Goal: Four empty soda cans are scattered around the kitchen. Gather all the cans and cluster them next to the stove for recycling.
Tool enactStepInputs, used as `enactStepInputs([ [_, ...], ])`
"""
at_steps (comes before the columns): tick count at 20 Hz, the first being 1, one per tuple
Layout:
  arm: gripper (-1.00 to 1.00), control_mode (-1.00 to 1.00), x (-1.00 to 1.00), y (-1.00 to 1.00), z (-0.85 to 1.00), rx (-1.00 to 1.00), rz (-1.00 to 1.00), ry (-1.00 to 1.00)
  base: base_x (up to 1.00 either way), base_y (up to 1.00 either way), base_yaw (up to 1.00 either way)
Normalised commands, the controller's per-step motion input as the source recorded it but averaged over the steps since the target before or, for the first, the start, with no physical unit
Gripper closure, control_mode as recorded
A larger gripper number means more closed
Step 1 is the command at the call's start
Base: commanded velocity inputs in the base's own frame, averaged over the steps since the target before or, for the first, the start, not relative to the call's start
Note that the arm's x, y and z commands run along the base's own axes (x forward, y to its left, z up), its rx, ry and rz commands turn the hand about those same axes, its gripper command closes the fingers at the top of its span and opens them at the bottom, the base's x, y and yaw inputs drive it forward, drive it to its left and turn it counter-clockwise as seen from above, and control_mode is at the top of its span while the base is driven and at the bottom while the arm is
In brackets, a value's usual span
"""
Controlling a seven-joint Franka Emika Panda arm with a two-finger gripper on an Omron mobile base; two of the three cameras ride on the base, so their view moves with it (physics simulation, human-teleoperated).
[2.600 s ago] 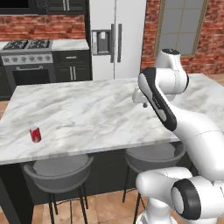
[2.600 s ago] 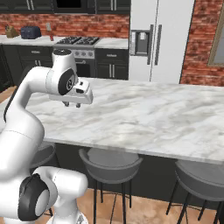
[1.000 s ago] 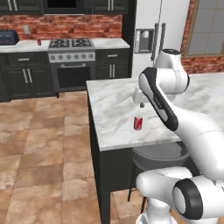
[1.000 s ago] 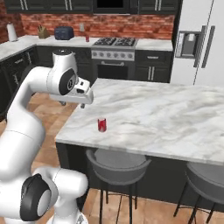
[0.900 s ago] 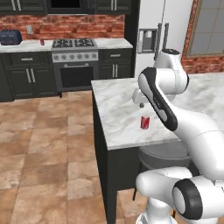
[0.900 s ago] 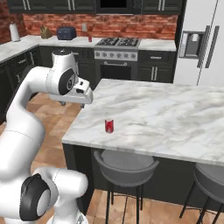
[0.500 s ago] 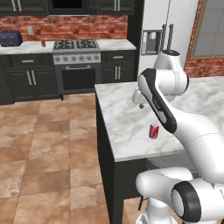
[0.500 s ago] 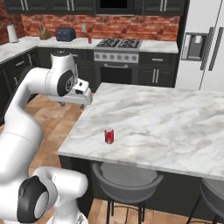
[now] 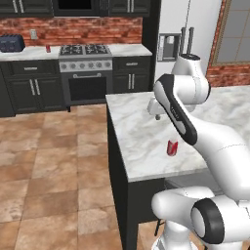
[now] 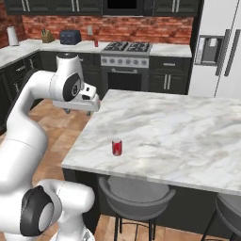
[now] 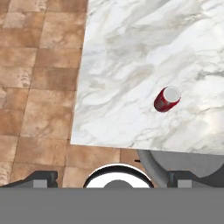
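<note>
A red soda can stands upright on the white marble island, near its front edge. In the hand view this can lies right of centre, silver top showing. My gripper hangs open above the island's left end, apart from the can and holding nothing. A second red can stands on the back counter just left of the stove.
A dark toaster sits on the back counter. The fridge stands right of the stove. Grey stools are tucked under the island's front edge. Brown tiled floor lies between island and stove.
The base has driven, so the whole scene has shifted: the island's left end and the red can now sit closer below the arm. The arm's pose and the open jaws look unchanged.
</note>
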Motion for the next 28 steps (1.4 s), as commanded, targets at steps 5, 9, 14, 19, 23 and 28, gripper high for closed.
enactStepInputs([
  [5,-1.00,1.00,0.00,0.00,0.00,0.00,0.00,0.00,0.00,0.00,0.00],
  [9,-1.00,1.00,0.00,0.00,0.00,0.00,0.00,0.00,0.00,0.00,0.00],
  [14,-1.00,1.00,0.00,0.00,0.00,0.00,0.00,0.00,0.00,0.00,0.00],
  [19,-1.00,-1.00,0.04,-0.03,0.00,0.00,0.00,0.00,0.00,0.00,0.00],
  [23,-1.00,-1.00,0.36,-0.27,-0.04,0.00,0.00,0.00,0.00,0.00,0.00],
  [28,-1.00,-1.00,0.48,-0.33,-0.18,0.00,0.00,0.01,0.00,0.00,0.00],
])
